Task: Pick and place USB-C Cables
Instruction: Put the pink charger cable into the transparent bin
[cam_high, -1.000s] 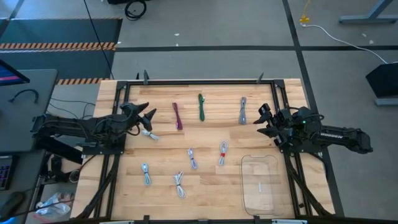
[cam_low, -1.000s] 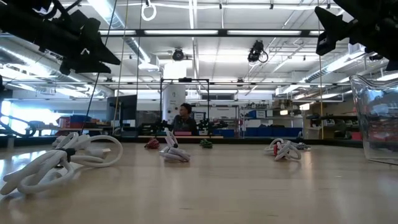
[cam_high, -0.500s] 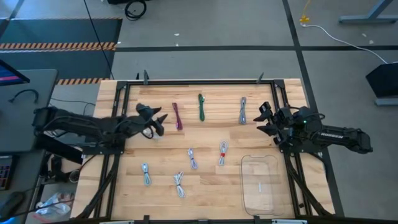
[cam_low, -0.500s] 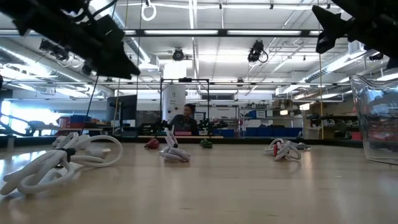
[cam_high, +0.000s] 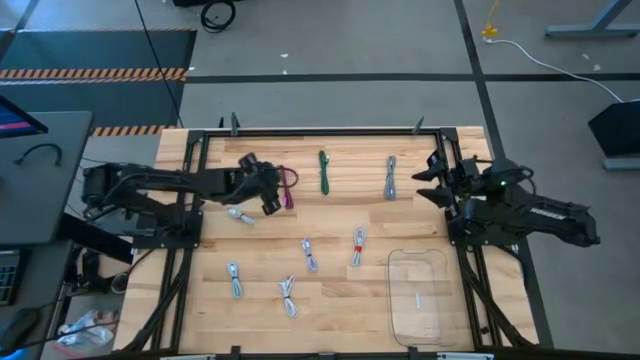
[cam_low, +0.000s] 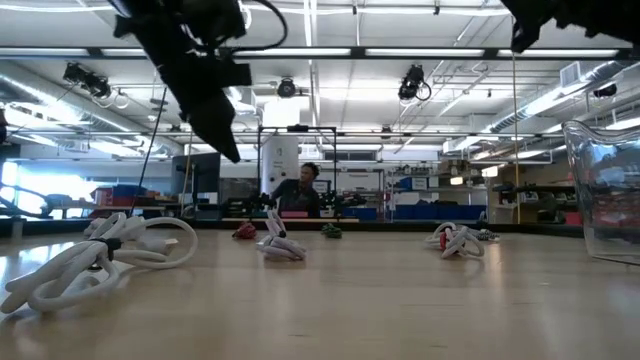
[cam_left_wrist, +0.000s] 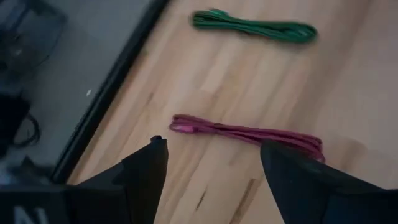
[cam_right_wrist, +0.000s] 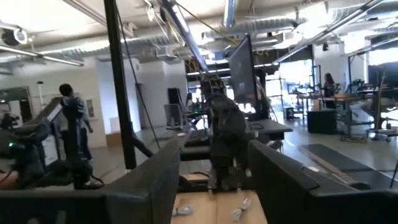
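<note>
Hovering above the purple cable (cam_left_wrist: 249, 133) on the worktop (cam_high: 340, 290), the left gripper (cam_left_wrist: 211, 171) has its fingers (cam_left_wrist: 146, 171) apart to straddle it; the right gripper (cam_high: 428, 180) waits, fingers apart, beside a grey cable (cam_high: 390, 178), holding nothing

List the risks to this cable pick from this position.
1. The left gripper, open, hangs over the purple cable; the bundle is long and thin, so a grip near one end may let it droop or uncoil.
2. The clear tray sits across the table, so the carry would pass over other cables.
</note>
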